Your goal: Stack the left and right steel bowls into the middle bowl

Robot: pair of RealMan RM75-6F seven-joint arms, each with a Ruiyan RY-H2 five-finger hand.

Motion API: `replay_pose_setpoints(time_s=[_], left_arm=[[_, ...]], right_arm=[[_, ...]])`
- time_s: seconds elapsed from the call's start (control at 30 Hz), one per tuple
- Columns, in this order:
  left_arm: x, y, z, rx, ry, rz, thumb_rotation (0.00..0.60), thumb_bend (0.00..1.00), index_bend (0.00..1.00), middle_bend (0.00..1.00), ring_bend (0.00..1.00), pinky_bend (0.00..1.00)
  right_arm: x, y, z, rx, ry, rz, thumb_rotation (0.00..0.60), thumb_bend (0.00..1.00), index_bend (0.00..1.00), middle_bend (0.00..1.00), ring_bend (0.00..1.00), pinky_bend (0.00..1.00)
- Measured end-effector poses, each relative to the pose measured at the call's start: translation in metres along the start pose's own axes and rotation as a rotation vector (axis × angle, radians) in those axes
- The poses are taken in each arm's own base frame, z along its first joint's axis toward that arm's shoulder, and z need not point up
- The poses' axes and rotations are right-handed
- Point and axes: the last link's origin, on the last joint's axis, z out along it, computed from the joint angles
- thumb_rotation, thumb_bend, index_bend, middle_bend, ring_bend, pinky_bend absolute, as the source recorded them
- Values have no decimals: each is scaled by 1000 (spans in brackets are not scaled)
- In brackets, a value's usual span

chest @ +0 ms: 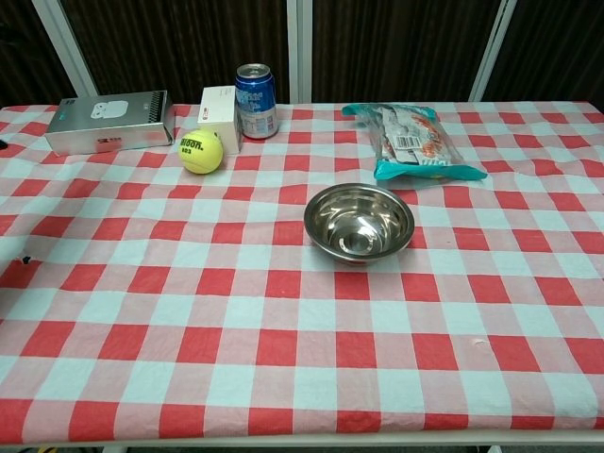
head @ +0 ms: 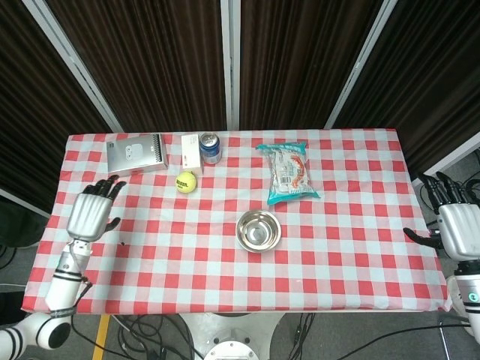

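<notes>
The tabletop (head: 352,255), covered in red-and-white check, carried everything. The steel bowl (head: 258,230) sat upright near its middle, and it looked like a nested stack, though I could not tell how many bowls were in it. Behind the bowl and slightly right lay a teal snack bag (head: 289,172). Far back and left of the bowl stood a silver box (head: 136,154), and between box and bowl line were a small white carton (head: 190,151), a blue can (head: 211,148) touching distance from the carton, and a yellow tennis ball (head: 186,181) just in front of them.

The left hand (head: 91,213) hovered well left of the bowl at the table's edge, fingers (head: 111,187) apart and holding nothing. The right hand (head: 454,225) hung well right of the bowl, past the table's edge, fingers spread, empty.
</notes>
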Motion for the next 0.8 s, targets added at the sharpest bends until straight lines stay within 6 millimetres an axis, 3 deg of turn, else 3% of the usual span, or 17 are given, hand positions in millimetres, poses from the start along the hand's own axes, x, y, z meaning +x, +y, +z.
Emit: replay_pose_setpoints(time_s=[0.13,0.33,0.57,0.8], left_arm=[[-3,-28,-30,79,-3,-57,600,141,265,218,162,261],[-2,-59,-61,164,5,-89,600,141,263,218,162,254],[-5,-75,-89,209,-30,-102,600,141,263,218,162,253],[-3,-83,-96,204,-19,-96,600,142,263,218,161,251]], right_arm=[[-18,8,-6,-6,-35,-41,600,62,49,116,22,138],[-43,21,-20,-24,-92,-112,600,66,48,101,4,122],[-58,35,-36,-62,-117,-157,600,68,47,101,1,116],[-64,37,-38,-71,-106,-151,600,68,47,101,2,116]])
